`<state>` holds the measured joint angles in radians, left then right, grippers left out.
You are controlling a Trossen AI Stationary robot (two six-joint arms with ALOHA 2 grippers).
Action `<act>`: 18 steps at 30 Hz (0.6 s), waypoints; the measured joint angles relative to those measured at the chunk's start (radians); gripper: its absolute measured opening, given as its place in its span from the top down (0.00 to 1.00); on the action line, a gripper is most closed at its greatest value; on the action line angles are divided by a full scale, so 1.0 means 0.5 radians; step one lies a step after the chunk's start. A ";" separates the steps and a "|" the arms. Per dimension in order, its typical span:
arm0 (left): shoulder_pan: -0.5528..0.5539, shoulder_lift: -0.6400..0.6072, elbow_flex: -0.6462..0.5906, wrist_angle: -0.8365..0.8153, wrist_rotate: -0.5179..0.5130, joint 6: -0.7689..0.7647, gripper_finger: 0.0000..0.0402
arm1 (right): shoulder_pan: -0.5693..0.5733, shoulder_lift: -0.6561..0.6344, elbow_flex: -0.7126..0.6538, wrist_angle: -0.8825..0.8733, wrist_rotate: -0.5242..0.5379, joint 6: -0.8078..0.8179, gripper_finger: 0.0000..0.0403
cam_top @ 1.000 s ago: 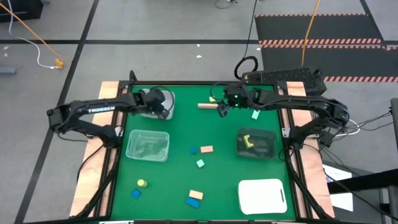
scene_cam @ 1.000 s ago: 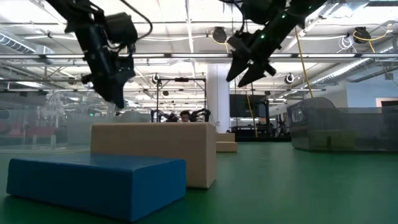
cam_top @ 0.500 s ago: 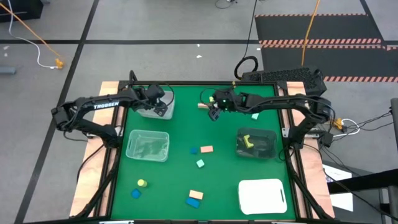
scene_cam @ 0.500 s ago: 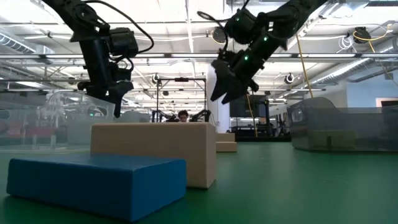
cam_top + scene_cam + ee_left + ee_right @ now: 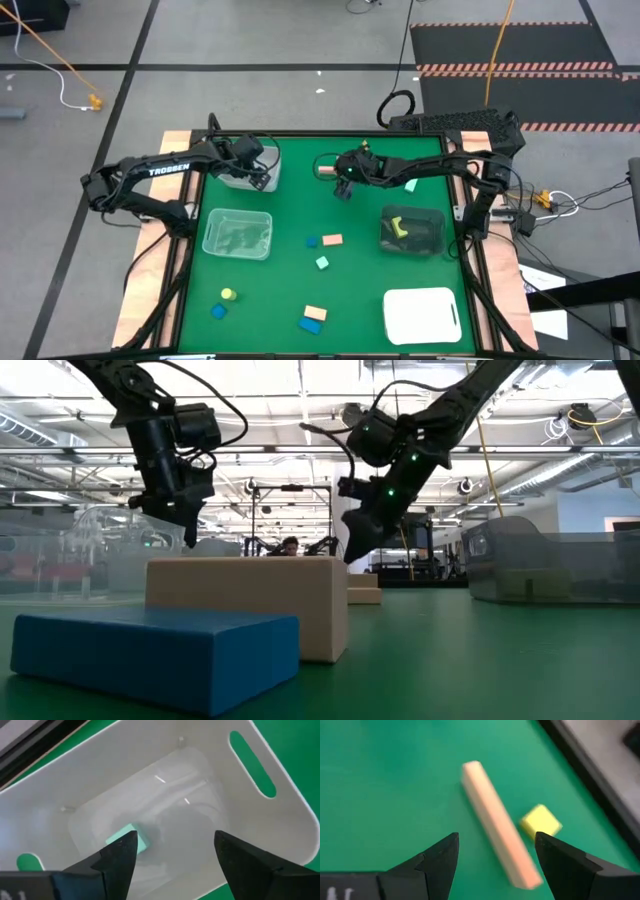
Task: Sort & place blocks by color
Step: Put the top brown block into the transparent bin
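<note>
The high view looks straight down on the whole green table (image 5: 360, 300). The low view sits at tabletop height, very close behind a blue block (image 5: 250, 600) (probably the near-edge one overhead). Each wrist camera looks closely down past its fingers.

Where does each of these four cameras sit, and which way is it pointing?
High view: above the table, looking straight down; both arms show.
Low view: at tabletop level, looking across past a blue block; both arms hang in.
Left wrist view: looks into a white bin holding a mint green block, between open fingers.
Right wrist view: faces a salmon bar, also seen from above.
</note>
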<state>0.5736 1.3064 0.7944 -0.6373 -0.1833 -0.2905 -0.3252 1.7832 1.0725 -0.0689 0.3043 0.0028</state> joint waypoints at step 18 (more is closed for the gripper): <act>0.001 0.000 0.000 0.088 0.000 -0.001 0.38 | -0.189 0.141 0.001 0.107 -0.261 0.064 0.46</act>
<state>0.5739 1.3064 0.7944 -0.5930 -0.1833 -0.2911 -0.4198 1.8538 1.0729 -0.0153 0.1740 0.0347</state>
